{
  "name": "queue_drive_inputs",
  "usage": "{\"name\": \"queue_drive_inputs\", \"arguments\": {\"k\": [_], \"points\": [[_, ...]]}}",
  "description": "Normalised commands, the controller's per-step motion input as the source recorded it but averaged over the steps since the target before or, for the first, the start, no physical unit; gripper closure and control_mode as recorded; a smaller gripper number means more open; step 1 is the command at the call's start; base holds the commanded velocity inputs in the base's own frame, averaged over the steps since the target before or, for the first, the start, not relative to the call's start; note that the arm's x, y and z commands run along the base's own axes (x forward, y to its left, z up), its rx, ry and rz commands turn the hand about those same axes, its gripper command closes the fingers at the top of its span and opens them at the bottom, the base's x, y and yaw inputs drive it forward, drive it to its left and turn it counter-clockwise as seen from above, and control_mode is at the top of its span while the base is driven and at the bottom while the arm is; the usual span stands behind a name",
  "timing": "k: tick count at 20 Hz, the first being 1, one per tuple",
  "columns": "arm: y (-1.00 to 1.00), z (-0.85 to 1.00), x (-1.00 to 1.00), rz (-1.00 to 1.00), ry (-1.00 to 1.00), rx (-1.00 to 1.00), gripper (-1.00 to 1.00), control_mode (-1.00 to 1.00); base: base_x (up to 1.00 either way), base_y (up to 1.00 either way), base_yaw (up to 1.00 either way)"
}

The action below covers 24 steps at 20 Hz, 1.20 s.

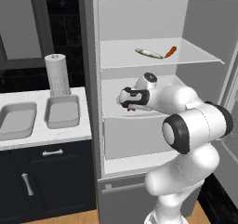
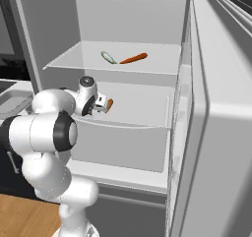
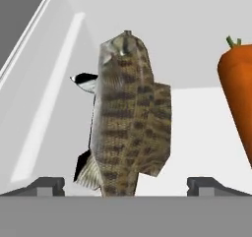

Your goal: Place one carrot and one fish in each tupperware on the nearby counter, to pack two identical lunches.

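nearest the hand camera, a mottled brown fish [image 3: 129, 120] is seen lengthwise between the two dark finger tips [image 3: 48, 186], which stand wide apart on either side of it; no contact between the tips and the fish can be made out, so nothing is held. just to the right of that fish, an orange carrot [image 3: 237, 103] with a small green stub is seen lying on the same white shelf.

from the base views, the gripper [image 1: 132, 106] is shown reaching into the open fridge [image 2: 216, 133] at the level of the middle shelf [image 2: 140, 108]. a bit of orange is seen just beside the hand in the right base view, and whether it is touched cannot be told. on the upper shelf [image 1: 195, 56], a second fish [image 1: 148, 53], pale and slim, and a second carrot [image 1: 170, 51] are laid close together, end to end.

to the left of the fridge, the counter [image 1: 46, 137] is seen over dark cabinets, and the two grey tupperware are set side by side on it: one [image 1: 62, 110] nearer the fridge, the other [image 1: 17, 120] further left. nothing is seen inside either one. a white perforated cylinder [image 1: 57, 74] is stood upright just behind the nearer one.
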Motion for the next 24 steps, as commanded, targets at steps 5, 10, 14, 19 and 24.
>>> {"name": "queue_drive_inputs", "arguments": {"k": [5,10,14,19,24], "points": [[0.04,-0.37,0.51,0.0,0.0,0.0,-1.0,-1.0,0.0,0.0,0.0],[0.17,-0.78,0.09,0.0,0.0,-0.01,1.0,-1.0,0.0,0.0,0.0],[0.03,-0.87,-0.31,0.0,0.0,-0.03,1.0,-1.0,0.0,0.0,0.0],[0.0,-0.26,-0.77,0.0,-0.02,0.0,1.0,-1.0,0.0,0.0,0.0],[-0.02,0.28,-1.0,0.0,0.0,0.0,1.0,-1.0,0.0,0.0,0.0]]}}
